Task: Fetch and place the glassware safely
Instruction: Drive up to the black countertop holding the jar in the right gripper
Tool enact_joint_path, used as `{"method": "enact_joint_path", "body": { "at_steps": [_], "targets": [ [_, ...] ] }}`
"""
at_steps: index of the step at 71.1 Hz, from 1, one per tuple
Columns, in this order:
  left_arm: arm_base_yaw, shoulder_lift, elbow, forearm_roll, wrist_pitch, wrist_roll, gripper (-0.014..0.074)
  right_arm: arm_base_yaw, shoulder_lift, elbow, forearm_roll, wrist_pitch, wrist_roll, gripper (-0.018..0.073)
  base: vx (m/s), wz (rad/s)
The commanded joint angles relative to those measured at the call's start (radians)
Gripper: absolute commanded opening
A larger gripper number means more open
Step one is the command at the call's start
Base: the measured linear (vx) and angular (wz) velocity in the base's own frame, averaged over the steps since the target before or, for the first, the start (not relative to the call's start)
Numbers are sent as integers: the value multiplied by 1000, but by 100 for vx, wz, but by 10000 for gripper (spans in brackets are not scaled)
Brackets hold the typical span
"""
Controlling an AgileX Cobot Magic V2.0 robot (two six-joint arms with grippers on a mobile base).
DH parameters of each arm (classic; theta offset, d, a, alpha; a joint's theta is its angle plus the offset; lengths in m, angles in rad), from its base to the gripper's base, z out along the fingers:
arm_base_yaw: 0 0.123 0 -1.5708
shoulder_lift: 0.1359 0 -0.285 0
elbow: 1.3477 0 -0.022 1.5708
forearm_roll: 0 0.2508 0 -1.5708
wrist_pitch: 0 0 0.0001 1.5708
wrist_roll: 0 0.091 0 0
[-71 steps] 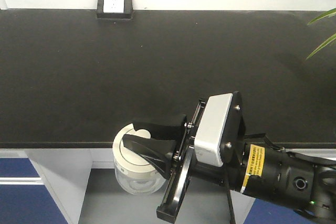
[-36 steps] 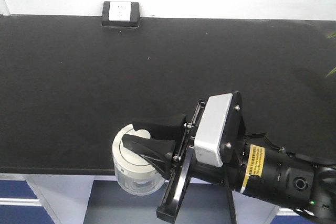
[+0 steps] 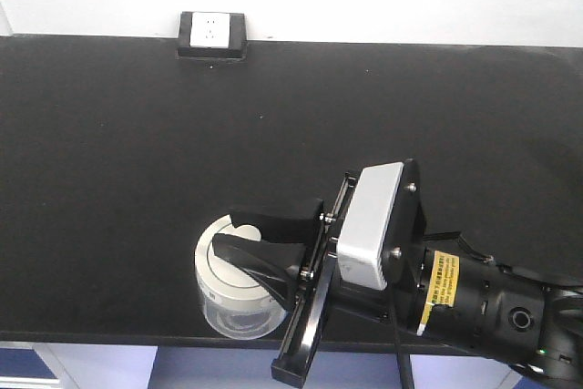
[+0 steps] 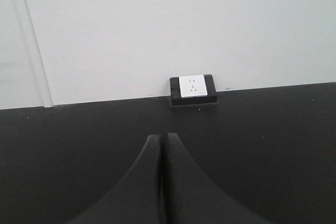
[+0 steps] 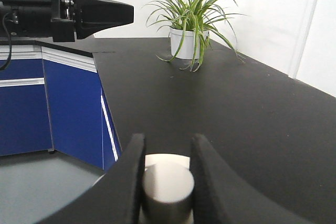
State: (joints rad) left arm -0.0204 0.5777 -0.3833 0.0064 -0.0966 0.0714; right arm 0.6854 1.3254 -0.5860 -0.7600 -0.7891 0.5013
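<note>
Glassware (image 3: 228,302), likely brittle and slick, is pinched by its lid knob (image 5: 167,190) in the right gripper (image 3: 226,228), a hold safer around the body; left gripper (image 4: 161,182) closed, empty.

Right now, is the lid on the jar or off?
On. The white lid sits flat on top of the glass jar, and the fingers of the right gripper pinch its knob.

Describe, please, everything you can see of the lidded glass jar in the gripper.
The jar is small, squat and clear glass, upright, topped by a round cream-white lid with a central knob. The right gripper clamps that knob from both sides. The jar is at the front edge of the black counter; whether it rests there is unclear.
</note>
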Motion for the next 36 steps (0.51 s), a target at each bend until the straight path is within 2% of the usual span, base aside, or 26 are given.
{"method": "enact_joint_path", "body": {
  "at_steps": [1, 36],
  "targets": [
    [-6, 1, -25, -6, -70, -3, -7, -4, -33, -30, 37, -87, -2, -3, 9, 1],
    [-6, 1, -25, -6, -70, -3, -7, -4, -33, -30, 37, -86, -2, -3, 7, 0]
  ]
}}
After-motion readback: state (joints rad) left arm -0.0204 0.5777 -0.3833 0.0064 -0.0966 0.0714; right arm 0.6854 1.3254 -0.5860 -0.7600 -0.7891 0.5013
